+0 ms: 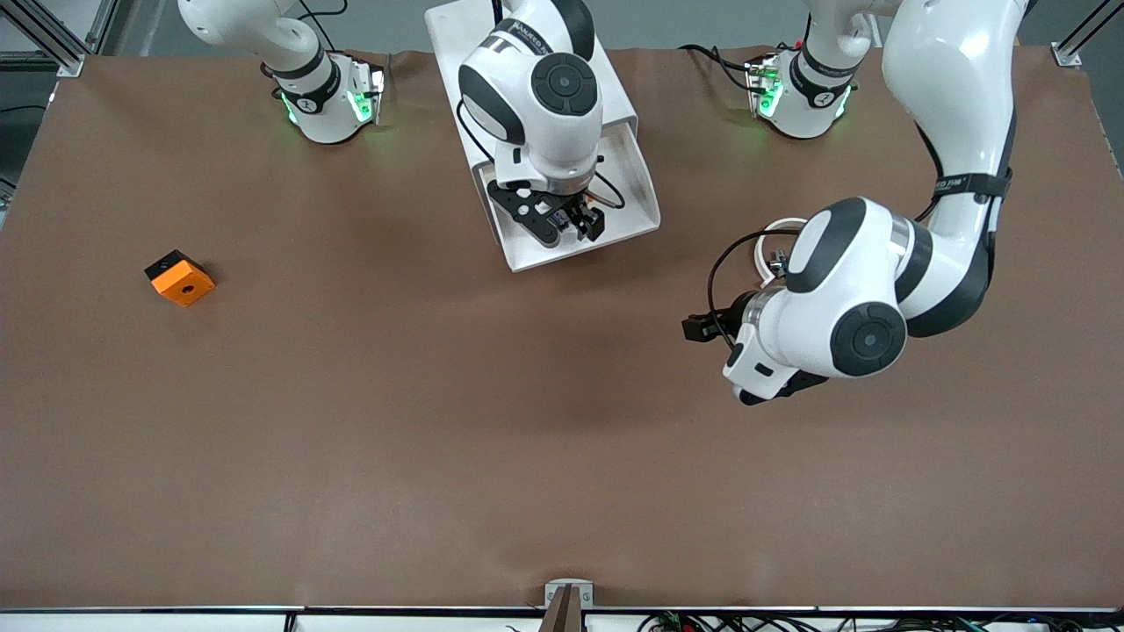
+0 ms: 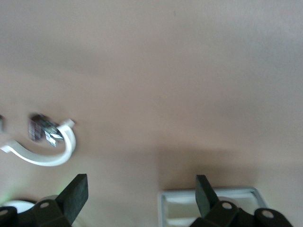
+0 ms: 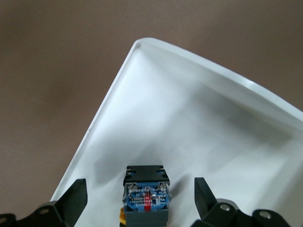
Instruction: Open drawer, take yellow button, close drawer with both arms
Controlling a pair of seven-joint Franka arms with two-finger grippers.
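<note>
Even, diffuse light from overhead fills the front view, leaving the matte brown table covering (image 1: pixel 369 421) without glare and only faintly mottled. Soft, shallow shadows lie beneath the glossy white robot arms (image 1: pixel 861 298), whose shells carry broad highlights. Green indicator lights glow at both arm bases near the table's top edge. The left wrist view is smeared with blur; the curved white plastic ring (image 2: pixel 45 158) on the table looks streaked. The right wrist view is sharper, and the wide white tray drawer (image 3: pixel 199 123) shows bright reflections with a soft grey shadow inside.
</note>
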